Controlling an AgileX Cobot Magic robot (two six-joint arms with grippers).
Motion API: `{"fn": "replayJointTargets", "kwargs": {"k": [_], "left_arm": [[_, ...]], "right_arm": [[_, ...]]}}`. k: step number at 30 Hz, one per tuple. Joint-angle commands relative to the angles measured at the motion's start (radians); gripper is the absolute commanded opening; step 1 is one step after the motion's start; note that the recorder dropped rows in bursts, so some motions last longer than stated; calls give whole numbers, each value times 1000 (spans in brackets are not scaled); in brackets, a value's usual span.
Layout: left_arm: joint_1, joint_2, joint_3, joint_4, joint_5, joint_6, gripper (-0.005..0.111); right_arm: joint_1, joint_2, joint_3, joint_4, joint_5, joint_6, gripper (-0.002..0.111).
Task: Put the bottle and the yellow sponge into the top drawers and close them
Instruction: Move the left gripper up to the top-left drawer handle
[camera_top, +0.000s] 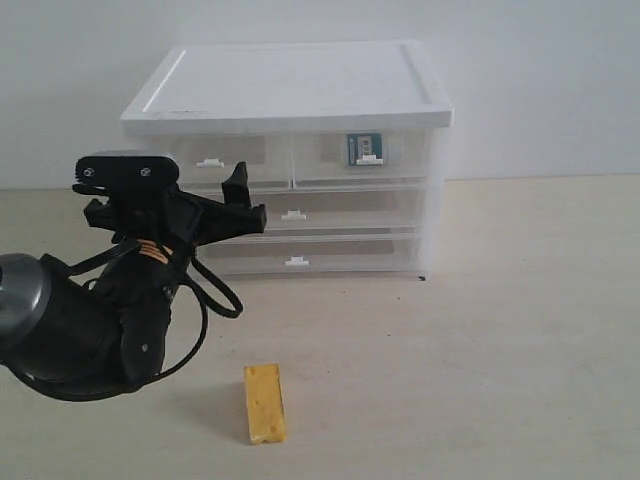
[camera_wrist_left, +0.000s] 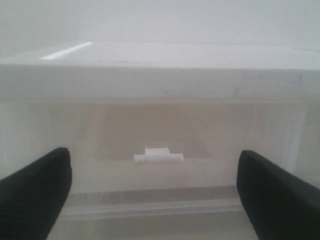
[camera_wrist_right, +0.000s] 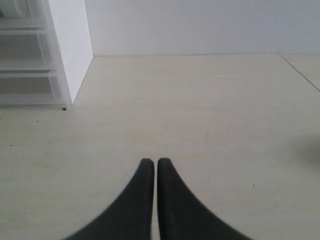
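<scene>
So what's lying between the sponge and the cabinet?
Only bare table. The exterior view shows nothing on the stretch from the sponge up to the cabinet.

bottle (camera_top: 362, 148): mostly hidden inside the right top drawer (camera_top: 405, 160); only a blurry blue patch shows.
left arm (camera_top: 60, 330): cut off at the picture's side.
right gripper (camera_wrist_right: 152, 162): bottom part cut off.

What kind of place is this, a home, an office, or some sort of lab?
Most likely a robot test bench in a lab: a black robot arm reaches over a pale table against a blank white wall, with a plastic drawer cabinet and a yellow sponge set out.
</scene>
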Motion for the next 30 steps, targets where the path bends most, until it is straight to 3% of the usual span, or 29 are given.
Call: {"fn": "replayJointTargets", "kwargs": {"k": [1, 25, 27, 29, 30], "left_arm": [[28, 14, -10, -3, -10, 6, 82], [88, 48, -133, 66, 23, -22, 81], [88, 48, -133, 100, 23, -22, 75], [85, 48, -133, 107, 45, -22, 63], [85, 48, -133, 107, 59, -22, 51]], "right_arm": [[0, -6, 5, -1, -7, -8, 0], [0, -6, 5, -1, -9, -5, 0], [0, -6, 5, -1, -9, -5, 0], [0, -6, 5, -1, -9, -5, 0], [0, -6, 5, -1, -9, -5, 0]]}}
